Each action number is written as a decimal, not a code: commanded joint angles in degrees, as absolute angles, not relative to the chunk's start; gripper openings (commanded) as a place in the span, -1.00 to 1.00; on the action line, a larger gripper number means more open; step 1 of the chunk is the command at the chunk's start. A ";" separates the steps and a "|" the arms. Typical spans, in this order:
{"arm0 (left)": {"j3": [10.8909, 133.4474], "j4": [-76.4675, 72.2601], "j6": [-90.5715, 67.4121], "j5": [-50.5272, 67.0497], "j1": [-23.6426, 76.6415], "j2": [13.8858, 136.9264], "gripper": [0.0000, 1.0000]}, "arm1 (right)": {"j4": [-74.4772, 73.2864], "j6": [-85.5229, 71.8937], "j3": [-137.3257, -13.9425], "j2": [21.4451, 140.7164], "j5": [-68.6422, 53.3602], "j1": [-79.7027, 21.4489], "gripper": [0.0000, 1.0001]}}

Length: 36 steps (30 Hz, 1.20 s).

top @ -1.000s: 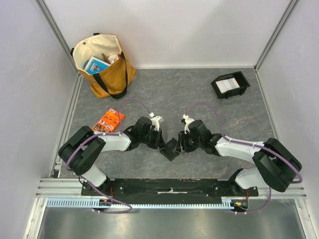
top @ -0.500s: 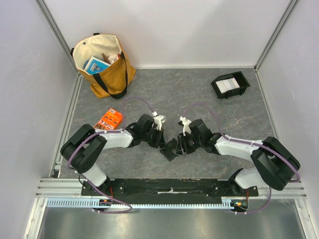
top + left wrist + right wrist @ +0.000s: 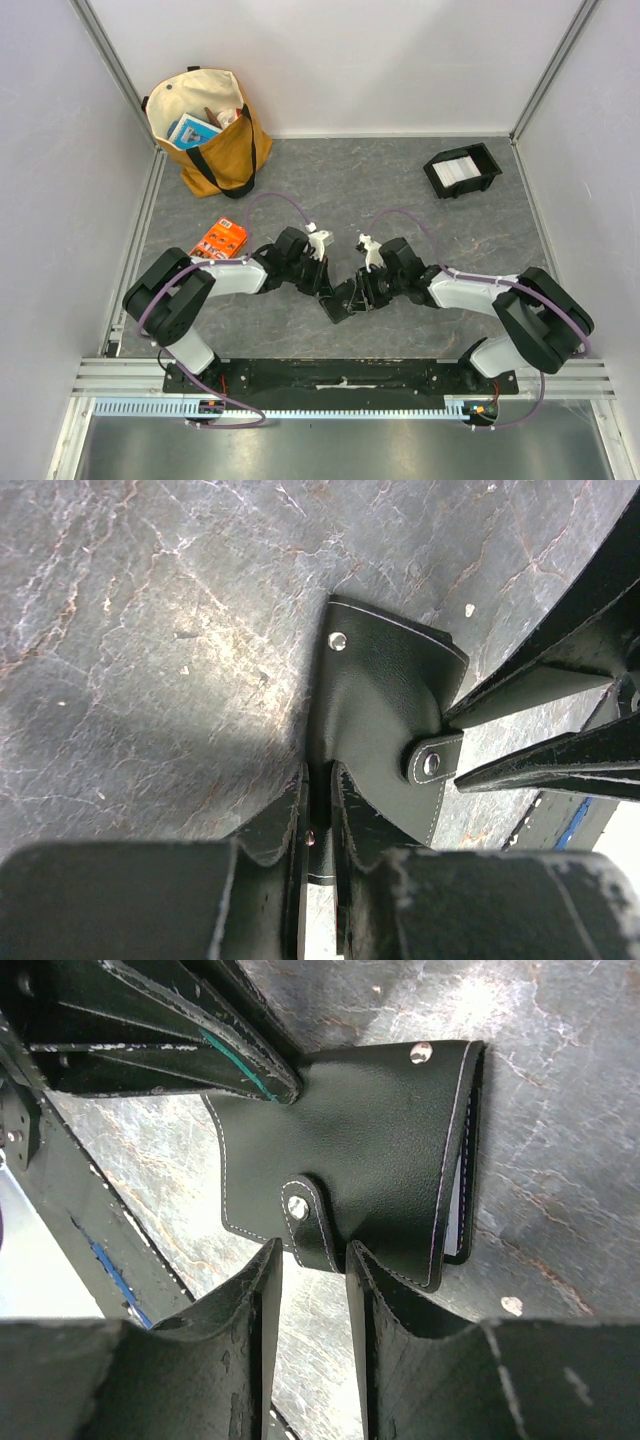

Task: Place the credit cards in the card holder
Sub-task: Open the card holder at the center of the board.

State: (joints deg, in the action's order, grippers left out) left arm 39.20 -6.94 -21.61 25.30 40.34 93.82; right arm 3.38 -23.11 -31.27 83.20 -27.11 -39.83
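At card holder [image 3: 341, 301], right gripper [image 3: 359, 294] nearer.

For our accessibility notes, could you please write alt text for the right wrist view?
A black card holder, seen against a grey table, has its snap tab between the right gripper's open fingers; the left gripper pinches one corner.

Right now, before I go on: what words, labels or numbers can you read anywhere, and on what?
No text can be quoted from any view.
Packet: orange, printed, too small to read.
Blue item in the bag: print too small to read.
Card holder: no text, only plain snaps.
Cards in the tray: white, nothing legible.
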 commanded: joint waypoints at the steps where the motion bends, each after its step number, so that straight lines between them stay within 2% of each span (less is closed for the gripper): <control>1: 39.55 -5.27 -19.51 27.95 41.66 96.59 -0.96 | 11.07 -24.35 -30.94 86.92 -31.55 -41.75 -0.25; 6: 39.81 -5.36 -19.51 27.95 41.57 96.86 -0.96 | 12.22 -23.56 -30.59 85.70 -33.66 -42.27 -0.26; 12: 39.55 -5.54 -19.69 28.12 41.57 96.77 -0.97 | 14.50 -24.34 -30.23 84.38 -33.40 -42.28 -0.39; 27: 37.53 -7.56 -21.27 28.39 41.48 95.63 -0.96 | 15.73 -27.16 -31.11 90.61 -29.10 -42.28 -0.33; 29: 37.18 -8.08 -21.62 28.30 41.48 95.62 -0.96 | 15.91 -27.16 -30.94 90.88 -27.87 -42.28 -0.42; 36: 36.39 -8.61 -24.25 25.58 41.48 96.15 -0.97 | 18.62 -26.46 -30.06 92.02 -28.82 -42.80 -1.00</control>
State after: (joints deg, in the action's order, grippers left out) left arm 38.33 -9.80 -21.50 25.74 39.83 94.21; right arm 14.41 -28.08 -30.30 89.14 -32.14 -41.36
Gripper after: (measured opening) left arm 0.139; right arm 0.061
